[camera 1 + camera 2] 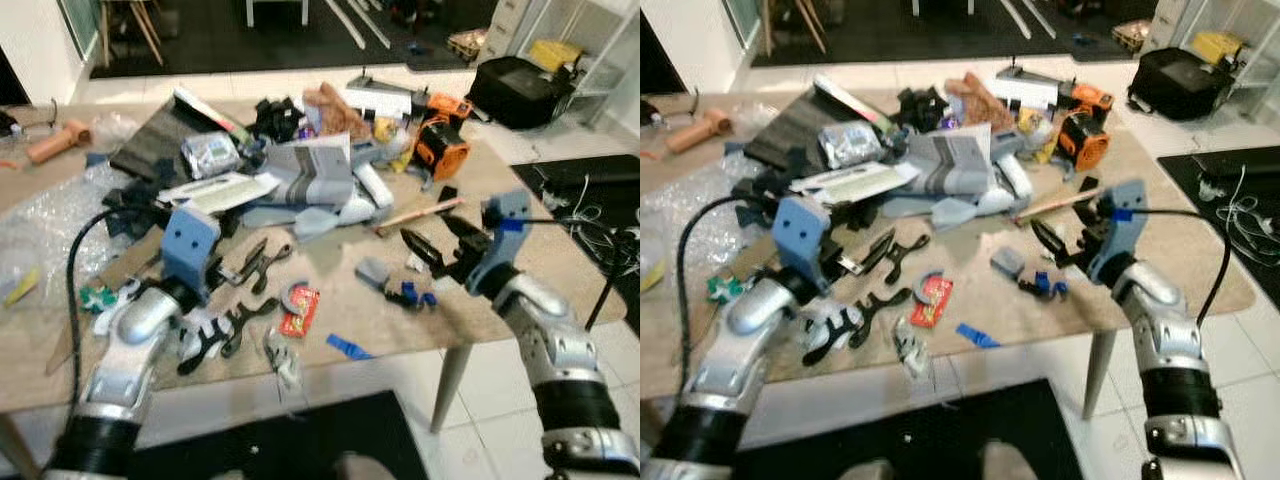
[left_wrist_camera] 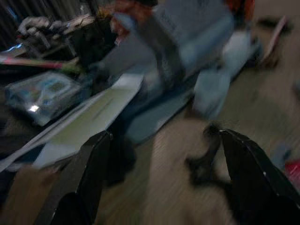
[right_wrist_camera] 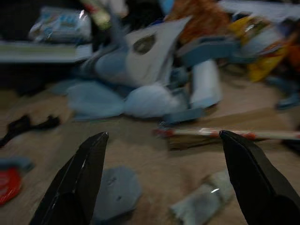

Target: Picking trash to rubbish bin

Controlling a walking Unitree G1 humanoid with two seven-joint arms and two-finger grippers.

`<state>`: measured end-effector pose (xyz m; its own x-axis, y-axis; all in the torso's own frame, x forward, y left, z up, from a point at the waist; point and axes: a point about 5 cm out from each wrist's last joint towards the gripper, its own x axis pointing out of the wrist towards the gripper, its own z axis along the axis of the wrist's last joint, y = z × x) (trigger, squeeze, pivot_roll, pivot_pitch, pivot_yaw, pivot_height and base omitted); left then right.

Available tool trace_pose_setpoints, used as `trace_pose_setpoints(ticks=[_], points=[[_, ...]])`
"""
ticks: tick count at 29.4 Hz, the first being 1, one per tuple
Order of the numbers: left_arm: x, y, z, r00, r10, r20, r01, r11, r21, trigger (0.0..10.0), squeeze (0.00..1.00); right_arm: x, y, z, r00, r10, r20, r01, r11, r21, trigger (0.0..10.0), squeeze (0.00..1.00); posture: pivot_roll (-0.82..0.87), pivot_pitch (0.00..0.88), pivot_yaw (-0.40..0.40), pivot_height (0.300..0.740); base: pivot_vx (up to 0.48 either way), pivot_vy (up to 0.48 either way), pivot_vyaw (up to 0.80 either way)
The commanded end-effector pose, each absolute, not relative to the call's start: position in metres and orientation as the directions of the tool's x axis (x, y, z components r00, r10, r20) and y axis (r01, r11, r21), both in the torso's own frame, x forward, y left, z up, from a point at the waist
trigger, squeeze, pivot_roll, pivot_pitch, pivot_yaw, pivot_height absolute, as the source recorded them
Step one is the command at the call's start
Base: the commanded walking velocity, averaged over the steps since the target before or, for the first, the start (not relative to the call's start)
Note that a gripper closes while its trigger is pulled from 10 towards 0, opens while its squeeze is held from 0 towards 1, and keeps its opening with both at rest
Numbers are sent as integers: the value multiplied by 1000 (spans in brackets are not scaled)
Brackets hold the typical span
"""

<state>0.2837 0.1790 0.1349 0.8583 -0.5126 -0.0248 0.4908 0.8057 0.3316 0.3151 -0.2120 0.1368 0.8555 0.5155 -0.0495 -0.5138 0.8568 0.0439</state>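
Head views: you're facing a cluttered table (image 1: 520, 215). Your right gripper (image 1: 440, 240) hovers over its right half, fingers spread wide, nothing held. Just at its 8 o'clock, on the tabletop, sit a small grey piece (image 1: 372, 271) and a crumpled white scrap (image 1: 414, 262); a wooden stick (image 1: 420, 213) lies at its 12 o'clock. Your left gripper (image 1: 250, 268) hangs low over the table's middle, fingers apart, empty. A red wrapper (image 1: 299, 309) lies at its 5 o'clock, a blue scrap (image 1: 347, 347) further toward the near edge. Grey-white packaging (image 1: 320, 180) piles up at 12 o'clock of the wrapper. An orange tool (image 1: 441, 147) sits at the far right.
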Motion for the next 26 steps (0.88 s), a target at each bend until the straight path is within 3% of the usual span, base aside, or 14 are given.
trace_pose_setpoints(ticks=[1, 7, 13, 17, 21, 22, 26], points=[[279, 183, 128, 847, -523, -96, 519, 773, 365, 10000, 0, 312, -214, 132, 838, 537, -93, -537, 843, 32, 10000, 0, -83, 0, -36, 740, 0, 0, 0], [265, 205, 124, 803, -541, -252, 594, 684, 423, 10000, 0, 304, -212, 127, 778, 611, -148, -616, 788, 14, 10000, 0, -83, 0, -36, 740, 0, 0, 0], [258, 217, 128, 785, -533, -316, 619, 662, 422, 10000, 0, 301, -214, 126, 755, 634, -168, -641, 768, 17, 10000, 0, -83, 0, -36, 740, 0, 0, 0], [258, 222, 123, 780, -490, -388, 623, 667, 409, 10000, 0, 283, -212, 144, 604, 790, -109, -791, 610, 43, 10000, 0, -78, 0, -36, 740, 0, 0, 0], [256, 222, 120, 770, -487, -412, 631, 675, 383, 10000, 0, 276, -212, 145, 536, 833, -139, -836, 547, 53, 10000, 0, -78, 0, -36, 740, 0, 0, 0], [253, 221, 118, 751, -487, -446, 650, 664, 369, 10000, 0, 260, -208, 146, 396, 901, -175, -905, 416, 90, 10000, 0, -81, 0, -35, 740, 0, 0, 0], [250, 223, 118, 734, -479, -481, 663, 656, 360, 10000, 0, 245, -200, 154, 254, 954, -163, -953, 275, 128, 10000, 0, -77, 0, -32, 740, 0, 0, 0]])
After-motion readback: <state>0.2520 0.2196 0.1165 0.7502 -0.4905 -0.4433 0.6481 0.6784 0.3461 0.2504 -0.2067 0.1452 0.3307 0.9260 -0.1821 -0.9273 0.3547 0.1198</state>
